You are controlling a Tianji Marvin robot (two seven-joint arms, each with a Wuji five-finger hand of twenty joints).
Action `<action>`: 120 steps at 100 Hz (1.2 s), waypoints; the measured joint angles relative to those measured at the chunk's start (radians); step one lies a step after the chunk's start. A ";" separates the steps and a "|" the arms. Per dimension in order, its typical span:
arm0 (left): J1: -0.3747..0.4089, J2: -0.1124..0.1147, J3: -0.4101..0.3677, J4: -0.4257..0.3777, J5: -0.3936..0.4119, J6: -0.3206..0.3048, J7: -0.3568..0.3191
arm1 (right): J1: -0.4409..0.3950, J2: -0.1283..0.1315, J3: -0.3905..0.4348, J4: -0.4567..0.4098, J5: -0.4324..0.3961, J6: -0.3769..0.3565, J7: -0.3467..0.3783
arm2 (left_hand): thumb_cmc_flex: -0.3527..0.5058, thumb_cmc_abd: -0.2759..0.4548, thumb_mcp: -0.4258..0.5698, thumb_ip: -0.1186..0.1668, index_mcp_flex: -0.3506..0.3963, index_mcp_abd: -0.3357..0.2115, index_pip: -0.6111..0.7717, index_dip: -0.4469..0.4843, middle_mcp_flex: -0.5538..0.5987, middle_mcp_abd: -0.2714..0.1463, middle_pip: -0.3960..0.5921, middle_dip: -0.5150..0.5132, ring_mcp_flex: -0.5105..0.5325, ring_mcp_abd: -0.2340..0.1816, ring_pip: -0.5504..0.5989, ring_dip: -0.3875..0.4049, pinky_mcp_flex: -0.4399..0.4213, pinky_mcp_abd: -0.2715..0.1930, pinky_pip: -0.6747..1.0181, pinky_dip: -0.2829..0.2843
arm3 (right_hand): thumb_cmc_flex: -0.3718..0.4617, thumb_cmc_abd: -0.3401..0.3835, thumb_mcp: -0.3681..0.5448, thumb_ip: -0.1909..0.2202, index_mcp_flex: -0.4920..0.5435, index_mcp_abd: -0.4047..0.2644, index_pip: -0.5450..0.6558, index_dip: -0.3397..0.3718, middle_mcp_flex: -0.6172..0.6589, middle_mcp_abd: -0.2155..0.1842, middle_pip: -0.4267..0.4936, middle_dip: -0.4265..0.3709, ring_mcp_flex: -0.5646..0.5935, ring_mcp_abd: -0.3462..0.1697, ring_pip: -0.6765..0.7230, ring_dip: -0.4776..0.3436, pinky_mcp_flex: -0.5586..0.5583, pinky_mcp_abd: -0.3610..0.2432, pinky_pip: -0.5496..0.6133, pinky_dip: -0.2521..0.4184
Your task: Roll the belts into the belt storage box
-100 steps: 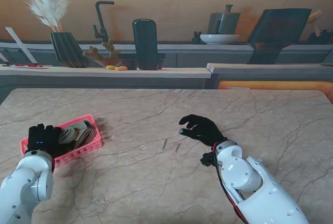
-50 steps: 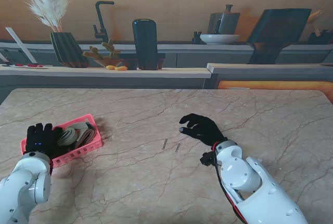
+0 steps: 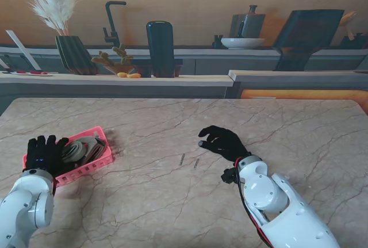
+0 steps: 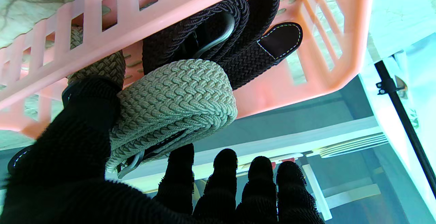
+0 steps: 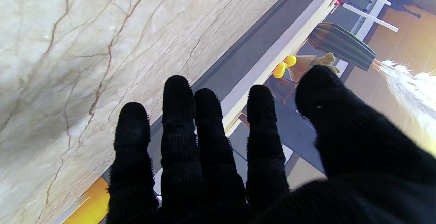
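The pink slatted storage box (image 3: 87,168) sits at the table's left. Inside it lies a rolled beige woven belt (image 3: 71,152) with a darker woven belt (image 3: 95,148) beside it. My left hand (image 3: 41,153) is at the box's left end, fingers spread. In the left wrist view the beige roll (image 4: 173,104) leans at the box rim (image 4: 136,26). My thumb (image 4: 85,115) touches it, while the other fingers (image 4: 221,179) stay straight and apart from it. The dark belt (image 4: 221,23) with its leather tip lies deeper in. My right hand (image 3: 223,143) hovers open over mid-table, holding nothing (image 5: 221,159).
Two small metal pieces (image 3: 181,159) (image 3: 195,163) lie on the marble just left of my right hand. Beyond the table's far edge runs a counter with a vase (image 3: 75,54), a dark cylinder (image 3: 160,48) and a bowl (image 3: 242,42).
My left hand has drawn slightly to the left and nearer to me, away from the belts in the box. The right hand has not moved.
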State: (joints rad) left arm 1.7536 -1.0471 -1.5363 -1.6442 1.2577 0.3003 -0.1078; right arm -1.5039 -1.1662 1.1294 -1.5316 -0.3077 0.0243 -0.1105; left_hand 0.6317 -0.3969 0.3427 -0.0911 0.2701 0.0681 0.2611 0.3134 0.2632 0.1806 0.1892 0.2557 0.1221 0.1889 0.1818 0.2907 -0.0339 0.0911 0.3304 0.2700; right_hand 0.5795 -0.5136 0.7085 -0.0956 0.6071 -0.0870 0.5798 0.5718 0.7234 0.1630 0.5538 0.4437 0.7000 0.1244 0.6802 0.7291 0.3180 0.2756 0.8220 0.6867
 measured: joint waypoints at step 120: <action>0.022 -0.071 0.057 -0.060 -0.629 -0.377 0.253 | -0.057 0.008 0.061 -0.023 -0.079 -0.161 -0.017 | 0.059 0.023 -0.134 0.022 0.174 0.053 0.118 0.124 0.235 0.048 0.023 0.045 0.193 0.060 0.087 0.069 0.093 0.145 0.338 0.098 | -0.004 -0.074 0.052 0.001 -0.146 0.003 -0.053 0.003 -0.054 -0.013 -0.060 -0.048 0.006 -0.018 -0.244 -0.152 0.014 -0.038 -0.058 -0.011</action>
State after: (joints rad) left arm 1.7752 -1.1185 -1.4795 -1.7041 0.6289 -0.0768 0.1452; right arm -1.5610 -1.1587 1.1901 -1.5549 -0.3871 -0.1364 -0.1279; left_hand 0.6912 -0.3741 0.2092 -0.0689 0.4442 0.1208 0.3790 0.4379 0.4979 0.2282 0.2117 0.3009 0.3155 0.2486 0.2693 0.3597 0.0592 0.2356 0.6686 0.3678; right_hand 0.5754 -0.5876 0.7608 -0.0951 0.4615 -0.0841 0.5263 0.5750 0.6693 0.1504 0.4940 0.3952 0.7060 0.1068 0.4365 0.5774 0.3316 0.2374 0.7641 0.6752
